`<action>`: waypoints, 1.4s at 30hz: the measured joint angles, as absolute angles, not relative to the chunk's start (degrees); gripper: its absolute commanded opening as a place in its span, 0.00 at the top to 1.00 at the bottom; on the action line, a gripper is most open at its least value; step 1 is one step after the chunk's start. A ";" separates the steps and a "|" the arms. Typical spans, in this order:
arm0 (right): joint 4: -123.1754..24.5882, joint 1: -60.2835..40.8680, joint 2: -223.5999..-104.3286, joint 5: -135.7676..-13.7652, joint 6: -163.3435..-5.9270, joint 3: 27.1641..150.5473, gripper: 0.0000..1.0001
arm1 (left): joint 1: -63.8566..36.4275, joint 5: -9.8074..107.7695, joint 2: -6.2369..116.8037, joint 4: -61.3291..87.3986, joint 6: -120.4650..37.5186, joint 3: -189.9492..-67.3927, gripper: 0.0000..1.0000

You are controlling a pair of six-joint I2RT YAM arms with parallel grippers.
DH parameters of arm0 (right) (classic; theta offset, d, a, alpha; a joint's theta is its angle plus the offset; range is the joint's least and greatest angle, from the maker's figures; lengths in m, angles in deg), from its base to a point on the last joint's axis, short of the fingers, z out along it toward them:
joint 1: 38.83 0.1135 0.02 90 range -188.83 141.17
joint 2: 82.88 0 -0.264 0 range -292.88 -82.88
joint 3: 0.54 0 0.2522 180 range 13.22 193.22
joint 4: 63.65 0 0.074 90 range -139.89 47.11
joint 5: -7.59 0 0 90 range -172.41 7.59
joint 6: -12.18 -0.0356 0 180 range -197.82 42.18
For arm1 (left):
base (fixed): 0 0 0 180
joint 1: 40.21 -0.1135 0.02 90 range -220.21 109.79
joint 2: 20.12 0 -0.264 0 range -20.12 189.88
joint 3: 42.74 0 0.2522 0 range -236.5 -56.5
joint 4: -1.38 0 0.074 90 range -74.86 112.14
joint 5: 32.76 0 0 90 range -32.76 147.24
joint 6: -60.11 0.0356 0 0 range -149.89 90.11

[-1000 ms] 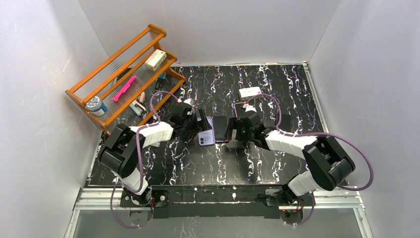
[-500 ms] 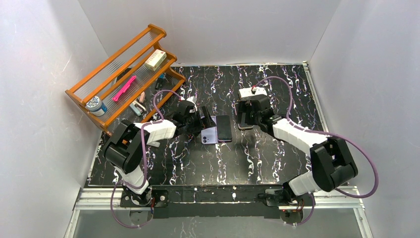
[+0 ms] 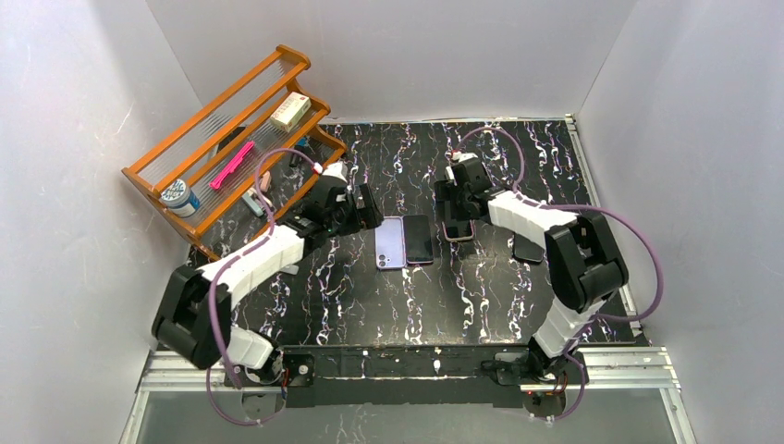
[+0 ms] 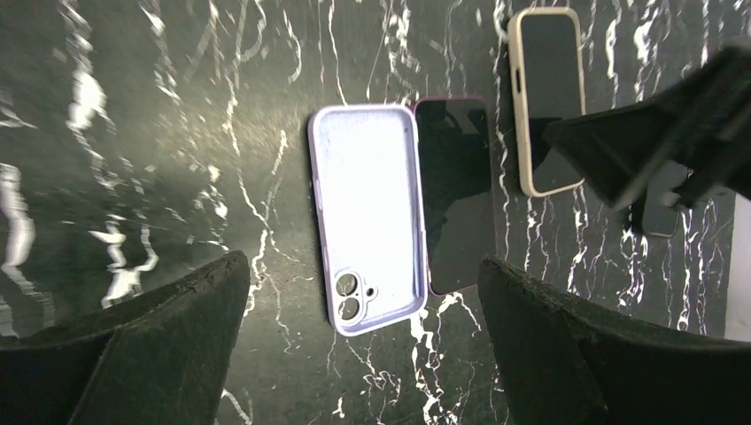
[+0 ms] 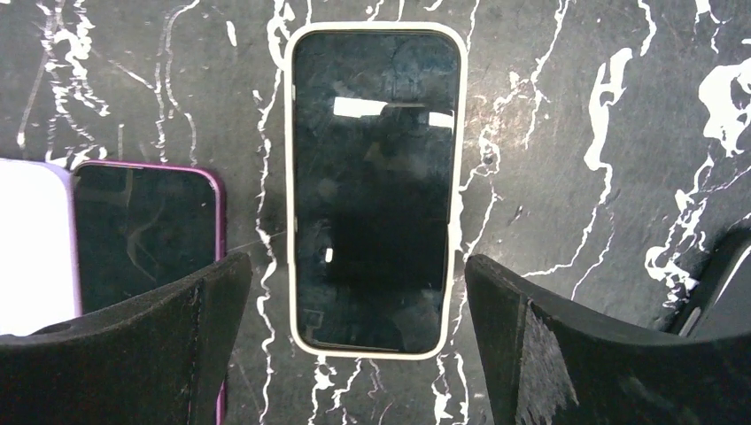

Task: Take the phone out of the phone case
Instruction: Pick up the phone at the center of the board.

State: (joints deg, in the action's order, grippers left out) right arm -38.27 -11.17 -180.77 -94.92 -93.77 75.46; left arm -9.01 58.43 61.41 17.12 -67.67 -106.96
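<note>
An empty lavender phone case [image 3: 389, 242] lies open side up at mid-table, also in the left wrist view [image 4: 370, 217]. A dark phone with purple edges [image 3: 418, 240] lies flat right beside it, touching its right side [image 4: 458, 195], screen up. My left gripper [image 3: 365, 208] is open and empty, hovering just left of the case's far end. My right gripper [image 3: 455, 202] is open and empty above a second phone in a cream case [image 5: 374, 186]. The purple phone [image 5: 146, 235] and lavender case [image 5: 31, 248] show at the left of the right wrist view.
The cream-cased phone [image 3: 458, 228] lies right of the purple phone. Another dark phone [image 3: 529, 248] lies further right. A wooden rack [image 3: 231, 139] holding small items stands at the back left. Grey walls enclose the table.
Both grippers have let go and drawn back from the case and phone. The left arm pulled back and left; the right swung toward the far side, over the cream-cased phone.
</note>
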 measured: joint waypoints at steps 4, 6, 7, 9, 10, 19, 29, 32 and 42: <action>-36.22 -12.07 -184.09 -94.88 -92.45 78.37 0.01 | -9.36 61.67 55.29 21.88 -64.29 -110.08 0.02; -35.34 -12.29 -185.38 -94.55 -92.10 79.48 0.01 | -9.41 62.80 52.48 23.39 -62.95 -111.00 0.02; -34.82 -12.46 -185.97 -94.24 -91.84 79.98 0.01 | -9.41 63.02 51.58 23.78 -62.54 -111.13 0.02; -33.68 -12.66 -187.06 -93.83 -91.30 81.03 0.01 | -9.41 63.39 49.85 24.92 -61.79 -111.22 0.02; -33.20 -12.79 -187.68 -93.65 -91.10 81.60 0.01 | -9.41 63.53 49.35 25.44 -61.53 -111.22 0.02; -29.94 -13.88 -192.11 -90.77 -89.63 84.97 0.01 | -9.49 62.11 49.00 25.82 -62.03 -108.77 0.02; -28.74 -14.39 -194.06 -89.72 -89.53 87.81 0.38 | -9.52 57.41 49.42 23.70 -64.11 -107.33 0.02; -28.87 -14.50 -193.82 -89.22 -89.70 87.55 0.56 | -9.52 55.24 50.53 22.41 -65.27 -106.87 0.02; -32.15 -15.09 -185.49 -85.72 -92.78 77.14 0.90 | -9.52 48.82 53.15 18.56 -68.74 -106.57 0.02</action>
State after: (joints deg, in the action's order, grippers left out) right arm -32.15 -15.09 -185.49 -85.72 -92.78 77.14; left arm -9.52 48.82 53.15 18.56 -68.74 -106.57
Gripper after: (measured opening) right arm 0.815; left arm 0.980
